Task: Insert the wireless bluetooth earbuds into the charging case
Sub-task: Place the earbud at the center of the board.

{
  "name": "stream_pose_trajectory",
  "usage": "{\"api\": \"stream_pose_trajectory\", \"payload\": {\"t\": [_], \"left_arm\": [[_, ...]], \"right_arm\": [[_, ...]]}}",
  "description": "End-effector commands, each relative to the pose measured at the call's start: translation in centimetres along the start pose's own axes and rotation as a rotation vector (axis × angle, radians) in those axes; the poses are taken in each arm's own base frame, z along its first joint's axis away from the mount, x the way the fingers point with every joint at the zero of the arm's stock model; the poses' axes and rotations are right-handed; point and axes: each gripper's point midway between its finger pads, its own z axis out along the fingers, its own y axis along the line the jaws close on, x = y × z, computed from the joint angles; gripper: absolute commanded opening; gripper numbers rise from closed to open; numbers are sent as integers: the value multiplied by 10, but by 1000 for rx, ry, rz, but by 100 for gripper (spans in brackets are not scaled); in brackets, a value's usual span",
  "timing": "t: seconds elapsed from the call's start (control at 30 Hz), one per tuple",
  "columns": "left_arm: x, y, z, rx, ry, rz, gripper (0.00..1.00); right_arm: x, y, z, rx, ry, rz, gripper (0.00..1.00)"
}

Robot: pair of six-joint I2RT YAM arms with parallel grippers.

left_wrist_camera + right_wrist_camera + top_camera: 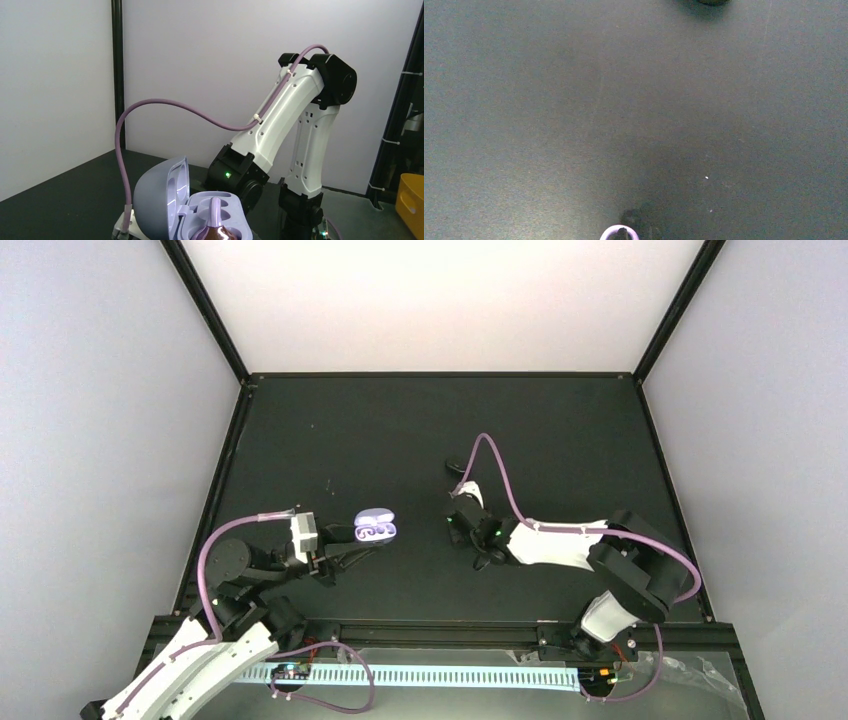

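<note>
**Left hand at the open case, right hand shut low over the counter**

The left hand (pixel 352 547) is closed narrow, its fingertips meeting the near edge of the charging case (pixel 375 528) in the top view. Its own wrist camera does not show the fingers. It shows instead what the top view cannot: the case (pixel 200 212) right at the bottom of the frame, lid standing open on the left. 1 earbud (pixel 215 211) sits in the tray, stem pointing up. Behind the case rises the white right arm (pixel 282 117) with its lilac cable (pixel 165 103).

The right hand (pixel 463 502) is closed tight, low over the counter (pixel 570 430) and well apart from the case, to the case's right. Its wrist camera shows no fingers either. A second earbud (pixel 619 233) peeks in as a small lilac ring at the bottom edge, with a shadow on the counter just beside it. Whether the fingers pinch it cannot be told. The top view does not resolve this bud at all.

Just beyond the right hand lies a small black oval object (pixel 457 465), cut off by the top edge of the right wrist view (pixel 711 2).
</note>
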Motion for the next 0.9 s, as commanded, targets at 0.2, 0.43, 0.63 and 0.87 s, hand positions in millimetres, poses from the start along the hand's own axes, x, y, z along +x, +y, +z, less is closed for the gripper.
{"api": "stream_pose_trajectory", "payload": {"t": [0.2,0.43,0.63,0.87], "left_arm": [[-3,-2,2,19,-17,0,2],[-2,-2,3,20,-14,-3,2],[-2,-2,4,22,-12,-4,2],[-1,-2,4,25,-10,-8,1]], "right_arm": [[5,-6,4,19,63,27,10],[6,-8,1,18,77,40,20],[3,-9,-2,7,82,53,20],[-6,-8,-4,-45,123,32,21]]}}
